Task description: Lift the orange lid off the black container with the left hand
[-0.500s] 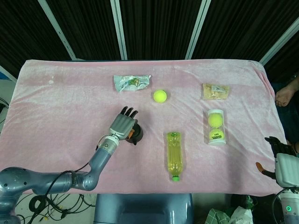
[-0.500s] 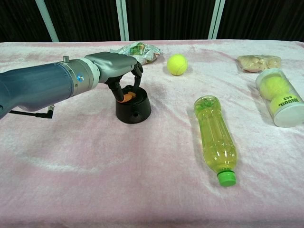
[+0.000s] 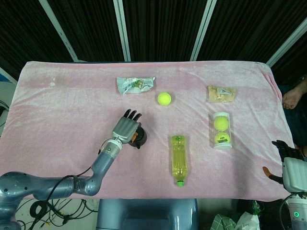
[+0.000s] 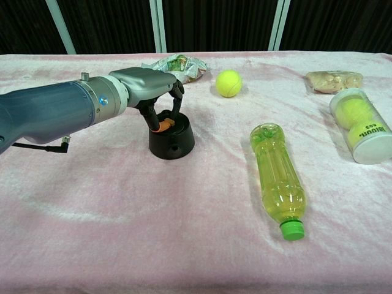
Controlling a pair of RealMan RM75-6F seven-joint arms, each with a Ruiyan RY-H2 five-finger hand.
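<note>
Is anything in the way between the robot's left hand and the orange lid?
Nothing visible is. The left hand is already over the black container, with its fingers down around the orange lid. The nearest other things, the ball and the bottle, lie apart on the cloth.

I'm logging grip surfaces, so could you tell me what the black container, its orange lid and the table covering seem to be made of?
Black container: probably hard plastic, with a smooth, slightly glossy sheen. Orange lid: likely plastic or rubber, matte; mostly hidden by the left hand. Pink cloth: plush fabric, with soft wrinkles and nap.
</note>
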